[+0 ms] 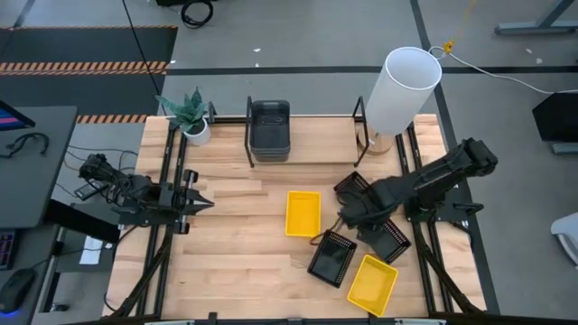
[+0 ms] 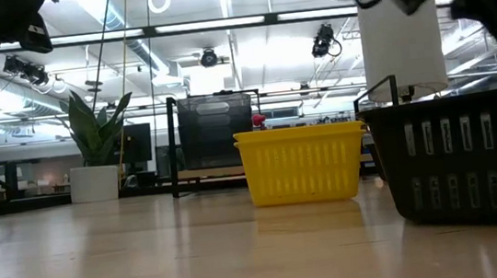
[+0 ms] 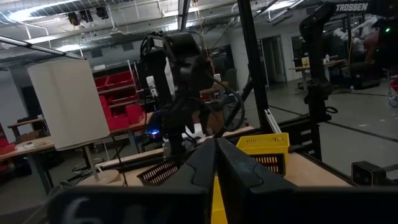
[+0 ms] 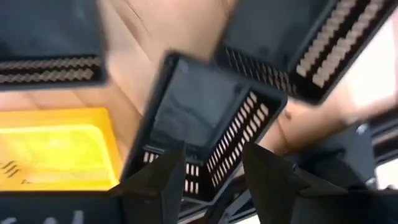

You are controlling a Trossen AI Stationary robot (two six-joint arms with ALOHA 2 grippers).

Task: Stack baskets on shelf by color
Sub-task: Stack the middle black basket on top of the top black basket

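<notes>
Right at the low camera's lens I have a black perforated basket (image 2: 469,167), cut off by the picture's edge, with bare bench (image 2: 150,260) spread beside it. From above, my right claw (image 1: 344,219) hangs low over the cluster of black baskets; its wrist view looks down between parted, empty fingers (image 4: 165,177) at one black basket (image 4: 205,124), blurred, with slotted walls and a solid floor. Two more black ones are clipped at that picture's edges, and a yellow basket (image 4: 56,149) lies just beside.

Overhead I count one black basket (image 1: 332,257) clear of the arm and others half hidden beneath it, so I cannot give their exact number. One bright yellow basket (image 1: 373,283) lies tilted near the front edge; another yellow basket (image 1: 303,213) lies mid-bench.

My left claw (image 1: 206,202) waits at the left side, fingers pressed together to a point, holding nothing.

Farther back, the light-wood shelf (image 1: 316,135) with thin black rods carries the dark grey baskets (image 1: 269,129), which look nested, though I cannot make out how many. A potted plant (image 1: 191,116) and a tall white cylinder (image 1: 402,88) stand at the shelf's two ends.
</notes>
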